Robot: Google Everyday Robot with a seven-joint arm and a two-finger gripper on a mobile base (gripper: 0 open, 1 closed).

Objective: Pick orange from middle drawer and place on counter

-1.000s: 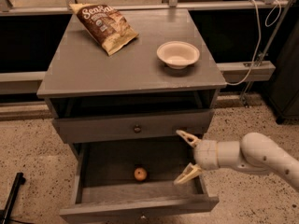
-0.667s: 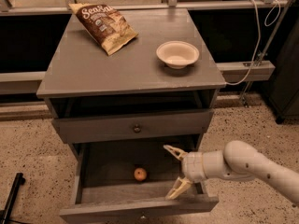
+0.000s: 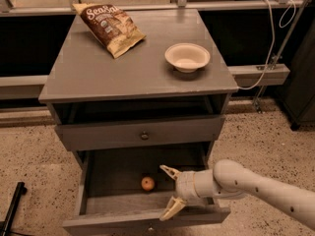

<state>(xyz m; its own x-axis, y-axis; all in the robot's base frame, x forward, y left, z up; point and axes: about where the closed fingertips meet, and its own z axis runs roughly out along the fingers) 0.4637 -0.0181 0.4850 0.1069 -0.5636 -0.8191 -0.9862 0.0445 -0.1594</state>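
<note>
The orange [image 3: 147,183] lies on the grey floor of the open middle drawer [image 3: 93,208], near its middle. My gripper [image 3: 167,192] is inside the drawer, just right of the orange, with its two pale fingers [image 3: 168,171] spread wide apart and nothing between them. The arm reaches in from the lower right. The counter [image 3: 93,70] is the flat grey top of the cabinet, above the drawers.
A brown snack bag [image 3: 109,27] lies at the counter's back left. A white bowl [image 3: 187,57] stands at its right. A shut drawer front with a small dark knob [image 3: 144,135] sits above the open drawer. Speckled floor surrounds the cabinet; a cable hangs at the right.
My gripper has moved left inside the drawer toward the orange, staying open. The orange has not moved.
</note>
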